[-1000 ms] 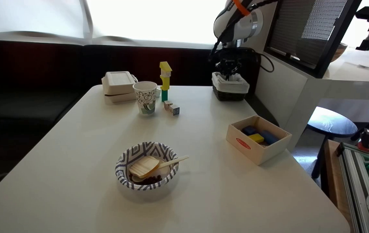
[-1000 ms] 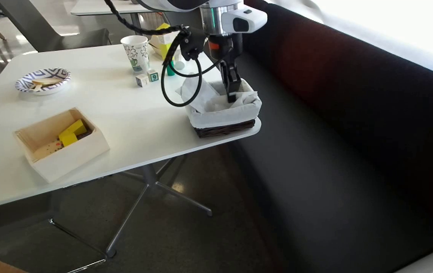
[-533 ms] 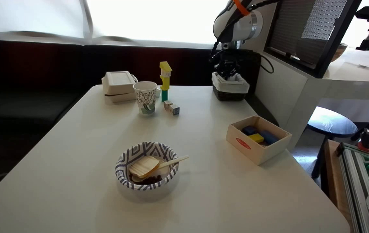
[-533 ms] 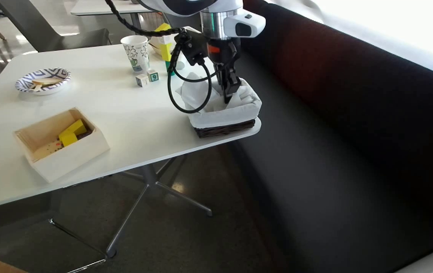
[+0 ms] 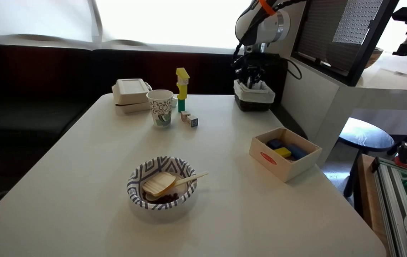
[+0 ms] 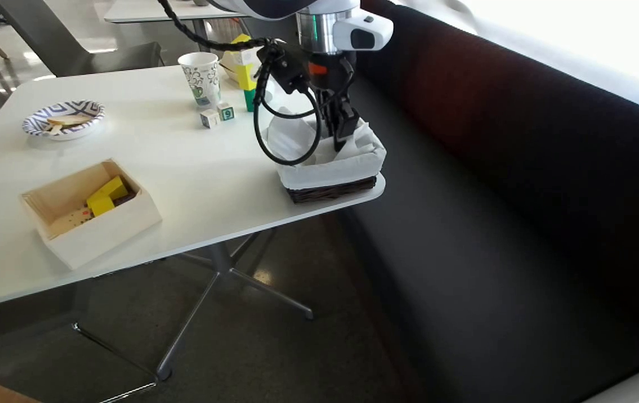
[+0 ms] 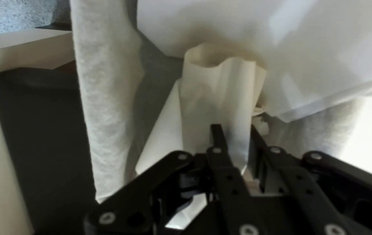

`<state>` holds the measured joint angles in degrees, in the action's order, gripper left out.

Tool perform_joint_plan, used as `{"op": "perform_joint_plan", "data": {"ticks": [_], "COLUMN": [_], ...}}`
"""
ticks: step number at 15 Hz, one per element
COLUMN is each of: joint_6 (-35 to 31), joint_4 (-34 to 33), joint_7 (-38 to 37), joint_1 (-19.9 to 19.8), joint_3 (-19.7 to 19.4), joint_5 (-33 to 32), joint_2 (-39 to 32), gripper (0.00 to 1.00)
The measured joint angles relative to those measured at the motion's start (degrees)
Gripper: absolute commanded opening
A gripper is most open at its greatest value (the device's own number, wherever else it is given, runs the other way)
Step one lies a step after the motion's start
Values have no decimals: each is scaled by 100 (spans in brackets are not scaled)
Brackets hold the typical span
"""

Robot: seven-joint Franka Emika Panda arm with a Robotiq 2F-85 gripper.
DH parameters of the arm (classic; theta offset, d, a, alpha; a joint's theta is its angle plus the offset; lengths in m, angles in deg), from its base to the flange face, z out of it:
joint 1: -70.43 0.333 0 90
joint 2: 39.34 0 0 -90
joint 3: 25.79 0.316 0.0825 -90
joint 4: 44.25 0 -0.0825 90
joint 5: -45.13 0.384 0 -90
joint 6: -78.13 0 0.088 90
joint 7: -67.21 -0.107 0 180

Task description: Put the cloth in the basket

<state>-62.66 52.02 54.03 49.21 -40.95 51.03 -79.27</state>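
Note:
The basket (image 6: 330, 191) is dark wicker with a pale liner folded over its rim. It stands at the table's corner and shows in both exterior views (image 5: 253, 106); in the wrist view its liner wall (image 7: 102, 114) is on the left. The cloth (image 7: 212, 94), pale and folded, stands up inside the basket; a flap of it shows beside the fingers in an exterior view (image 6: 348, 150). My gripper (image 7: 235, 128) points down into the basket (image 6: 340, 146). Its fingers are partly apart, with the cloth's fold between them. A gap shows lower between the fingers; I see no clear clamping.
Another large pale sheet (image 7: 309, 58) lies in the basket. A wooden box (image 5: 284, 155) with coloured pieces, a striped bowl (image 5: 162, 184), a paper cup (image 5: 161, 107), a block tower (image 5: 182, 89), letter blocks (image 5: 192, 121) and a white lidded container (image 5: 132, 94) stand on the table.
My gripper shifted slightly sideways and lower within the basket, then a little back and up. A pale flap now stands beside its fingertips. The basket has not moved.

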Motion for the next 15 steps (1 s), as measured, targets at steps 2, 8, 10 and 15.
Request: {"op": "perform_joint_plan", "data": {"ticks": [2,8,10,15], "joint_6": [3,994,1587,2530], "joint_4": [-25,5,25,295], "joint_7": [4,-38,-63,-70], "joint_1": [9,174,252,468], "joint_3": [-5,-131,-176,-164], "joint_5": [-2,-95,-211,-476], "joint_2": [114,929,1235,1923], "gripper": [71,100,100,100]}}
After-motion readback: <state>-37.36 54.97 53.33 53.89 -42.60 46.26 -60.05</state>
